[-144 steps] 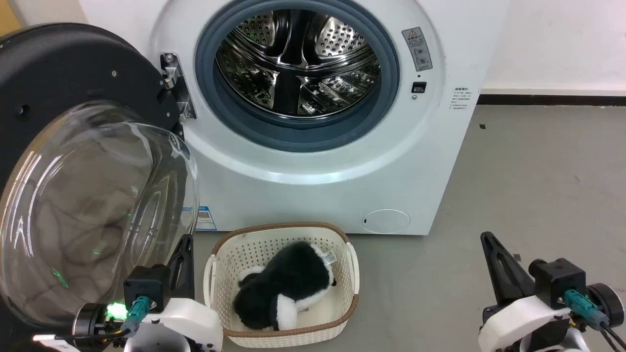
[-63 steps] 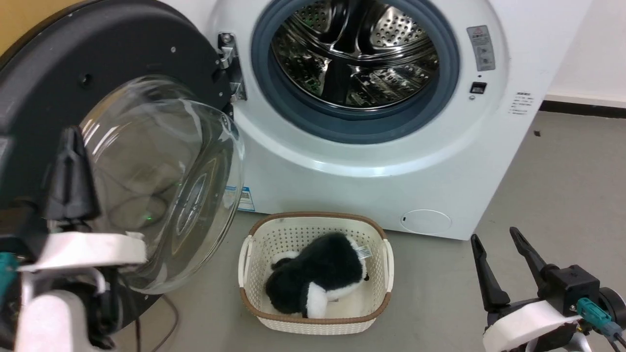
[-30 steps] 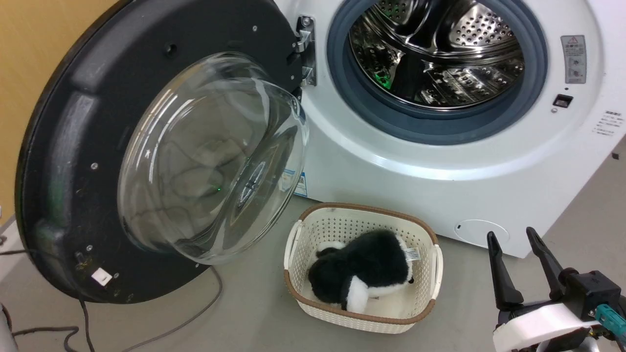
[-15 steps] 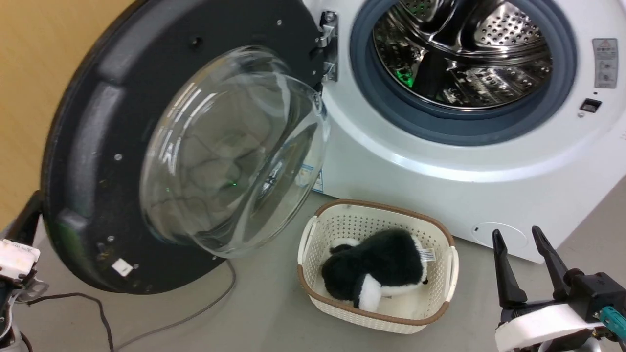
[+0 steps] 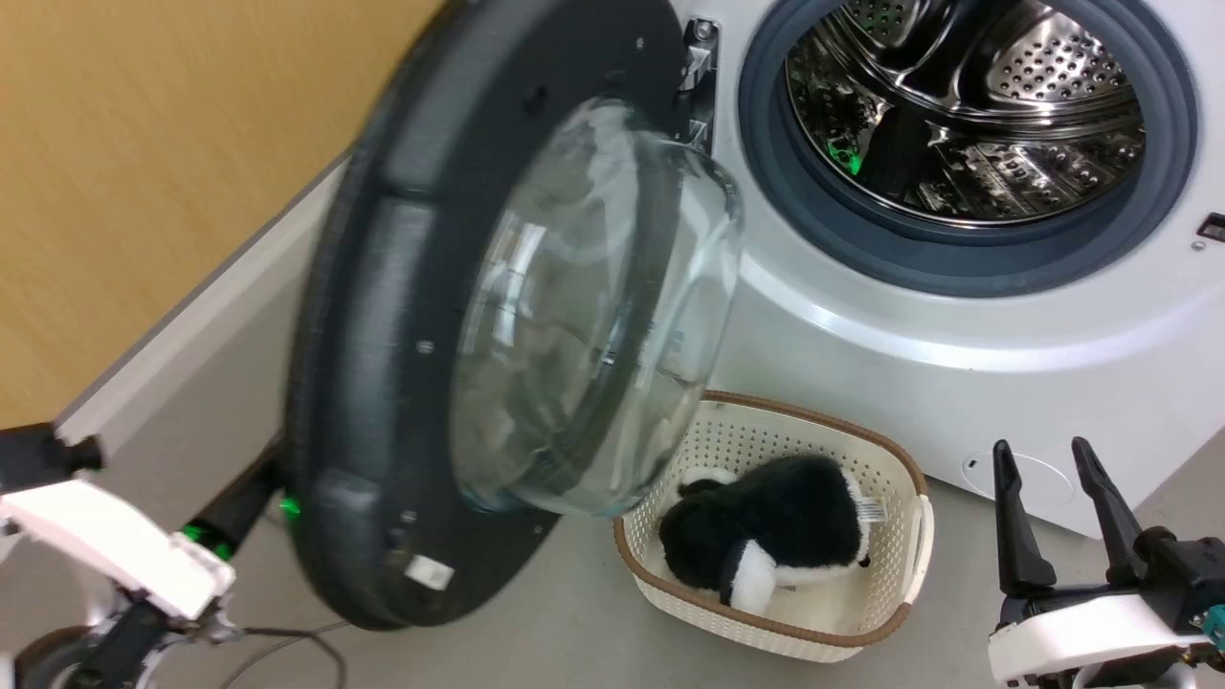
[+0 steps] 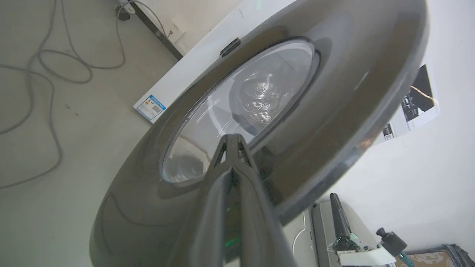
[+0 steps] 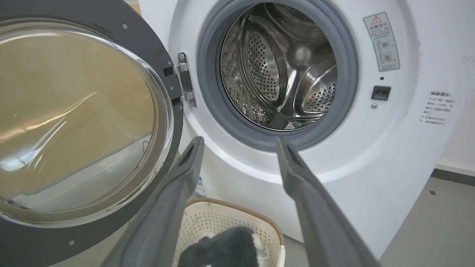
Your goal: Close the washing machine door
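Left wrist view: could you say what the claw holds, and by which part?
Nothing: the left claw is shut empty, tips against the round glossy black washing machine door.

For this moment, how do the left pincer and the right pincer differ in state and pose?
The left pincer is shut, its fingers pressed together; the right pincer is open, its fingers spread apart. The left pincer's tips sit against the outer face of the washing machine door, apparently pushing it; the right pincer touches nothing and hovers beside the basket. Both have long dark fingers, and neither grips anything.
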